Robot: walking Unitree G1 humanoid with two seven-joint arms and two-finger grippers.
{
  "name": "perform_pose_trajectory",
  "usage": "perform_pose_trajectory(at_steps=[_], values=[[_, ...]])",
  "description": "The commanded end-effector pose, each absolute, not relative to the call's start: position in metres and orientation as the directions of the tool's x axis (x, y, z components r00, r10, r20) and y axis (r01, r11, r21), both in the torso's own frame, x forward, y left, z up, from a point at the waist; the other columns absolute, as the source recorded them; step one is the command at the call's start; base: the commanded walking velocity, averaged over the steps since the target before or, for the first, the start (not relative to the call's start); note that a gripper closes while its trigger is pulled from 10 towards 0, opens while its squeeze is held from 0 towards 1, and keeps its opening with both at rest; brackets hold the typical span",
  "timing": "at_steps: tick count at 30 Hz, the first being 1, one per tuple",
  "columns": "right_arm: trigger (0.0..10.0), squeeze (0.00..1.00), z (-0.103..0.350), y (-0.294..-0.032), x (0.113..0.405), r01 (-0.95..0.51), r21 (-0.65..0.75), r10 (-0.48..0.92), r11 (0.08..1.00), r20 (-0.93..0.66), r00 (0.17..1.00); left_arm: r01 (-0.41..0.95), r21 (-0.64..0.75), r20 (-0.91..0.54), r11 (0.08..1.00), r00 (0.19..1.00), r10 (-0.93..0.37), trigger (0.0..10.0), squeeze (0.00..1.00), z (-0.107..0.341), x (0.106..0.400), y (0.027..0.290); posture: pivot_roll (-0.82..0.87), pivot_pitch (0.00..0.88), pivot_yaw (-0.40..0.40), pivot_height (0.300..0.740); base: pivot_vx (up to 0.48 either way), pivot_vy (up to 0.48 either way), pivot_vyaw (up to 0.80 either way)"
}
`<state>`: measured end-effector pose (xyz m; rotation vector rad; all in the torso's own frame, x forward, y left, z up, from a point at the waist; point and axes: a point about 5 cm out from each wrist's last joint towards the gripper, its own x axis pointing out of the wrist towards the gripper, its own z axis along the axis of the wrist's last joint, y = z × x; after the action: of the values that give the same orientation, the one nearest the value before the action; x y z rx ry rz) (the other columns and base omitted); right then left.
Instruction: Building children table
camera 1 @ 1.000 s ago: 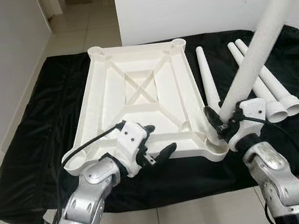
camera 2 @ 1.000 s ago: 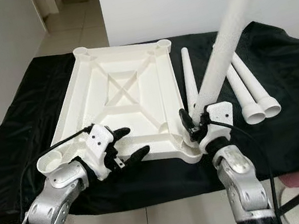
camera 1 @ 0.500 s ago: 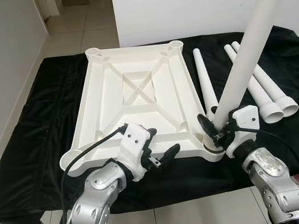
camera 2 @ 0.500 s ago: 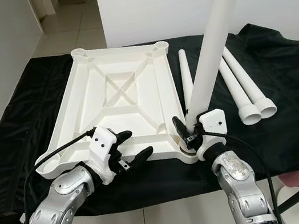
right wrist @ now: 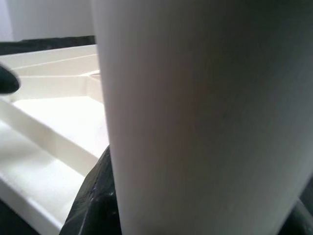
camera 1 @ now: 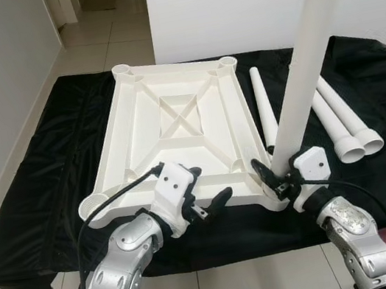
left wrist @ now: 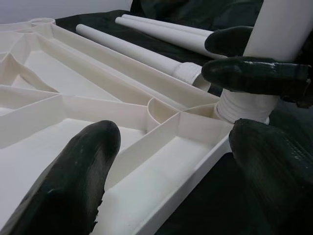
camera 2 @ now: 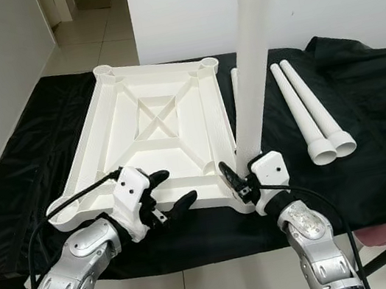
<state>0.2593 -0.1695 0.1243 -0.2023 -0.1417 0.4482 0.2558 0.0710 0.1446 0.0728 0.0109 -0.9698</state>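
Our right hand grips leg upright over tabletop corner socket for seating; left hand, unclenched, flanks the edge.

A low surface covered by a black, slightly wrinkled cloth is seen standing on a floor of pale tiles. On the cloth a white rectangular plastic tabletop is laid upside down, so that its ribs, the crossed braces in the middle and the round sockets at the corners are shown. Just beside its right edge one white tapered plastic leg is laid flat on the cloth. Further to the right, two more white tapered plastic legs are laid side by side, touching each other, with their wide ends turned to the near edge.
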Motion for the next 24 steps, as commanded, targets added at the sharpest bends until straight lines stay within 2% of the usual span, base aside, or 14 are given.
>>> perform_pose_trajectory(at_steps=[1, 7, 8, 9, 10, 14, 24], values=[[10.0, 0.0, 0.106, -0.174, 0.256, -0.43, -0.213, 0.44, 0.877, -0.001, 0.898, 0.801, 0.054, -0.049, 0.596, 0.598, -0.8, 10.0, 0.0, 0.144, 0.257, 0.072, 0.0, 0.0, -0.05, 0.74, 0.0, 0.0, 0.0], [10.0, 0.0, 0.107, -0.171, 0.258, -0.448, -0.2, 0.459, 0.871, 0.008, 0.889, 0.802, 0.057, -0.049, 0.594, 0.597, -0.801, 10.0, 0.0, 0.144, 0.257, 0.071, 0.01, 0.0, -0.049, 0.74, 0.0, 0.0, 0.0], [10.0, 0.0, 0.106, -0.171, 0.26, -0.442, -0.139, 0.448, 0.886, 0.018, 0.894, 0.802, 0.06, -0.047, 0.594, 0.597, -0.801, 10.0, 0.0, 0.145, 0.257, 0.072, 0.0, 0.0, -0.047, 0.74, 0.0, 0.0, 0.0], [10.0, 0.0, 0.106, -0.171, 0.26, -0.442, -0.139, 0.448, 0.886, 0.018, 0.894, 0.802, 0.06, -0.047, 0.594, 0.597, -0.801, 10.0, 0.0, 0.145, 0.257, 0.072, 0.0, 0.0, -0.047, 0.74, 0.0, 0.0, 0.0], [10.0, 0.0, 0.105, -0.17, 0.264, -0.43, -0.065, 0.432, 0.9, 0.02, 0.901, 0.802, 0.063, -0.046, 0.594, 0.597, -0.801, 10.0, 0.0, 0.146, 0.258, 0.071, 0.01, 0.0, -0.047, 0.74, 0.0, 0.0, 0.0], [10.0, 0.0, 0.102, -0.168, 0.27, -0.413, 0.021, 0.413, 0.911, 0.007, 0.911, 0.801, 0.067, -0.045, 0.594, 0.597, -0.801, 10.0, 0.0, 0.147, 0.258, 0.071, 0.01, 0.0, -0.049, 0.74, 0.0, 0.0, 0.0], [10.0, 0.0, 0.097, -0.168, 0.273, -0.399, 0.039, 0.4, 0.916, -0.033, 0.916, 0.798, 0.064, -0.045, 0.599, 0.602, -0.797, 10.0, 0.0, 0.147, 0.257, 0.072, 0.01, 0.0, -0.053, 0.74, 0.0, 0.0, 0.0]])
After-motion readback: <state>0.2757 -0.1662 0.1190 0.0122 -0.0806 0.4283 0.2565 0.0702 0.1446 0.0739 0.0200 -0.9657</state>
